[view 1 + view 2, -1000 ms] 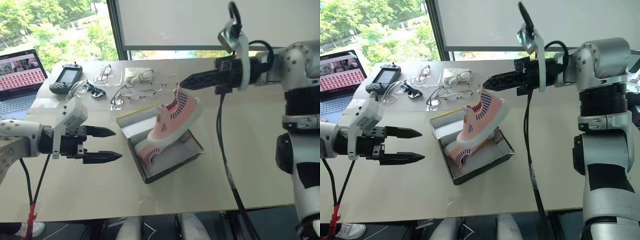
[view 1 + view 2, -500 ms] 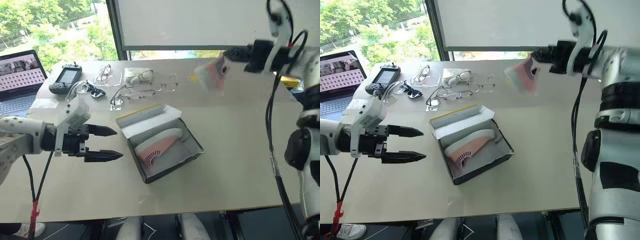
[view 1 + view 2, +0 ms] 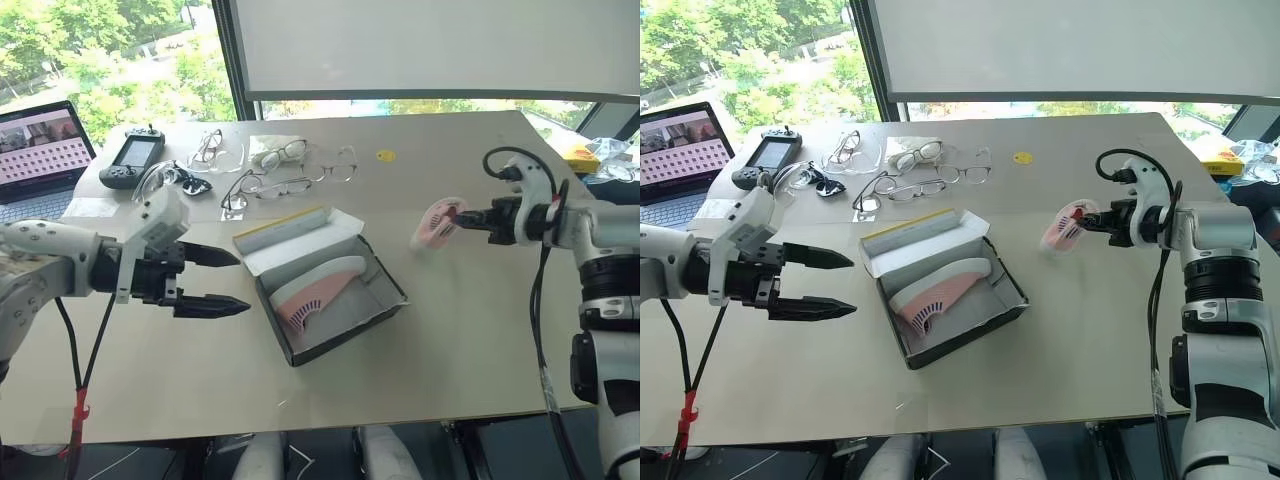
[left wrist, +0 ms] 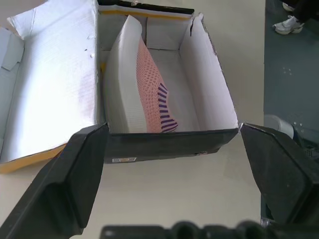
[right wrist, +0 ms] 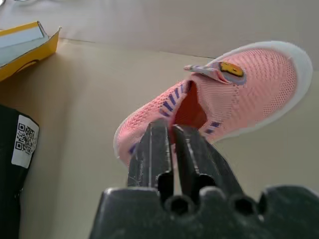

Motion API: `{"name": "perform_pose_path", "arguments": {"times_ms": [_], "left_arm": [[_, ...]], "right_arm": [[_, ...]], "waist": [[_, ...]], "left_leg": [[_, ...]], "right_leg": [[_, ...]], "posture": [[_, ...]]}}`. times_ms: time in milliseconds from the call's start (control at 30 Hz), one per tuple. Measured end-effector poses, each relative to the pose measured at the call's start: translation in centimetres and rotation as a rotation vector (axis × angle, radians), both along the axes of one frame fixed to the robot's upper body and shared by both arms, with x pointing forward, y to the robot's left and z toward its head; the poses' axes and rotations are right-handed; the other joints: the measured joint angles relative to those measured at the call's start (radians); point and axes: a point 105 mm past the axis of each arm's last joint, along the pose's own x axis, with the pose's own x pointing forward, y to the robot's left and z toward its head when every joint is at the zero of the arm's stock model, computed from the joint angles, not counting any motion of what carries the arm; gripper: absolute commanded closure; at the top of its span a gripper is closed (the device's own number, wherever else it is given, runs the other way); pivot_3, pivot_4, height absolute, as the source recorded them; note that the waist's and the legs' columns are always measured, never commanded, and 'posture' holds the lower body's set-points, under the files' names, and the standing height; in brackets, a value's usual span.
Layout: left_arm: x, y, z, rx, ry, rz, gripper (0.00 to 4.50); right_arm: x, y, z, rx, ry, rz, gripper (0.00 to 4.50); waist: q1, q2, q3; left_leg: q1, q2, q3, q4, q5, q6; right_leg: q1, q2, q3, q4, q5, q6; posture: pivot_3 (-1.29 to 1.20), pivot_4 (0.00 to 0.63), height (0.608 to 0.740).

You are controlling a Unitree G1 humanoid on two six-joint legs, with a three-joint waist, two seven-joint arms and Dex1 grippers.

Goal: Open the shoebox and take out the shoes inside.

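One shoe out, one left in the box

The right pincer (image 5: 172,137) is pinching the collar of a small pink knit sneaker with white sole (image 5: 224,94) at centre right, just over the beige bench (image 3: 450,330). Its mate (image 3: 315,290) is lying in the open black cardboard shoebox with yellow lid (image 3: 385,300) at centre; soft and light, it looks best taken by the heel collar. The left pincer (image 3: 220,280) is gaping wide, empty (level with the box).

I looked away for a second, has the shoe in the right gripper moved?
Yes. The pink shoe went from above the shoebox to low over the table, right of the box, with the right gripper.
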Motion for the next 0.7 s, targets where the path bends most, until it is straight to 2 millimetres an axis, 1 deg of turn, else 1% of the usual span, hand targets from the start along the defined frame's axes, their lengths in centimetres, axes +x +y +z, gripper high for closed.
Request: {"name": "perform_pose_path", "arguments": {"times_ms": [67,100,167,200,233,267,300,333,367,400,433,467,533,600,667,700], "left_arm": [[0.0,0.0,-0.1,-0.001,0.004,-0.003,0.00],[0.0,-0.1,-0.1,-0.001,0.005,-0.005,0.00],[0.0,-0.1,-0.1,-0.001,0.008,-0.007,0.00],[0.0,0.0,-0.1,-0.002,0.009,-0.007,0.00],[0.0,0.0,-0.1,-0.002,0.010,-0.007,0.00],[-0.1,0.0,-0.1,-0.002,0.011,-0.009,0.00],[-0.1,0.0,-0.1,-0.002,0.014,-0.012,0.00],[-0.1,0.0,-0.1,-0.002,0.015,-0.013,0.00],[-0.1,0.0,-0.2,0.000,0.015,-0.013,0.00],[-0.1,0.0,-0.3,0.006,0.016,-0.012,0.00],[0.0,0.1,-0.3,0.011,0.017,-0.011,0.00],[0.0,0.1,-0.4,0.015,0.017,-0.009,0.00],[0.2,0.2,-0.5,0.021,0.017,-0.003,0.00],[0.2,0.2,-0.6,0.023,0.020,-0.003,0.00],[0.2,0.2,-0.7,0.024,0.021,-0.003,0.00],[0.2,0.2,-0.7,0.024,0.021,-0.003,0.00]], "right_arm": [[-0.2,0.5,1.4,0.034,-0.043,0.027,2.39],[-0.4,0.7,2.0,0.045,-0.060,0.038,1.98],[-0.8,0.9,3.0,0.046,-0.085,0.057,1.30],[-0.9,0.9,3.5,0.039,-0.099,0.065,0.84],[-1.1,0.9,4.0,0.018,-0.120,0.072,0.59],[-1.4,1.1,4.9,-0.014,-0.154,0.091,0.59],[-1.8,1.9,6.2,-0.047,-0.212,0.139,0.59],[-2.3,3.1,7.4,-0.076,-0.262,0.201,0.59],[-2.9,4.4,8.1,-0.103,-0.292,0.272,0.59],[-3.8,6.6,8.6,-0.169,-0.331,0.386,0.59],[-4.3,8.1,8.4,-0.221,-0.344,0.462,0.59],[-4.9,9.8,7.6,-0.304,-0.354,0.555,0.59],[-5.8,12.8,5.4,-0.450,-0.353,0.728,0.59],[-6.5,15.1,2.9,-0.576,-0.350,0.887,0.59],[-7.2,16.8,0.9,-0.638,-0.334,1.024,0.59],[-7.5,17.4,0.2,-0.649,-0.327,1.068,0.59]], "waist": [[-0.002,0.000,0.000],[-0.002,0.000,0.000],[-0.002,0.000,0.000],[-0.001,0.000,0.000],[0.000,0.000,0.000],[0.000,0.000,0.000],[-0.002,0.000,0.000],[-0.005,0.000,0.000],[-0.009,0.000,0.000],[-0.015,0.000,0.000],[-0.018,0.000,0.000],[-0.019,0.000,0.000],[-0.017,0.000,0.000],[-0.014,0.000,0.000],[-0.012,-0.001,0.000],[-0.010,-0.001,0.000]], "left_leg": [[0.000,0.000,0.000,0.000,0.000,0.000],[-0.001,0.000,0.000,0.000,0.000,0.000],[-0.001,0.000,0.000,0.000,0.000,0.000],[-0.001,0.000,0.000,0.000,0.000,0.000],[-0.001,0.000,0.000,0.000,0.000,0.000],[-0.001,0.000,0.000,0.000,0.000,0.000],[0.000,0.000,0.000,0.000,0.000,0.000],[0.000,0.001,0.000,0.000,0.000,0.000],[0.000,0.001,0.000,0.000,0.000,0.000],[0.001,0.001,0.000,0.000,0.000,0.001],[0.001,0.002,0.000,0.000,-0.001,0.001],[0.001,0.001,0.000,0.000,-0.001,0.001],[0.001,0.001,0.000,0.001,0.000,0.001],[0.001,0.001,0.000,0.001,0.000,0.001],[-0.001,0.001,-0.001,0.002,0.000,0.001],[-0.001,0.001,-0.001,0.002,-0.001,0.000]], "right_leg": [[0.000,0.000,0.000,0.000,0.000,0.000],[0.000,0.000,0.000,0.000,0.000,0.000],[0.000,0.000,0.000,0.000,0.000,0.000],[0.000,0.000,0.000,0.000,0.000,0.000],[0.000,0.000,0.000,0.000,0.000,0.000],[-0.001,0.000,0.000,0.000,0.000,0.000],[-0.001,0.000,0.000,0.000,0.000,0.000],[-0.001,0.000,0.000,0.000,0.000,0.000],[0.000,0.001,0.000,0.000,0.000,0.000],[0.000,0.001,0.000,0.000,0.000,0.000],[0.000,0.001,0.000,0.000,0.000,0.001],[0.000,0.001,0.000,0.000,0.000,0.001],[0.000,0.001,0.000,0.000,-0.002,0.003],[0.000,0.001,0.000,0.000,-0.002,0.003],[0.000,0.000,-0.001,0.000,-0.001,0.001],[0.000,0.000,-0.001,0.000,-0.001,0.001]], "posture": [[0.00,0.150,0.740],[0.00,0.150,0.740],[0.00,0.150,0.740],[0.00,0.150,0.740],[0.00,0.150,0.740],[0.00,0.150,0.740],[0.00,0.150,0.740],[0.00,0.150,0.740],[0.00,0.150,0.740],[0.00,0.150,0.740],[0.00,0.150,0.740],[0.00,0.150,0.740],[0.00,0.150,0.740],[0.00,0.150,0.740],[0.00,0.150,0.740],[0.00,0.150,0.740]]}}
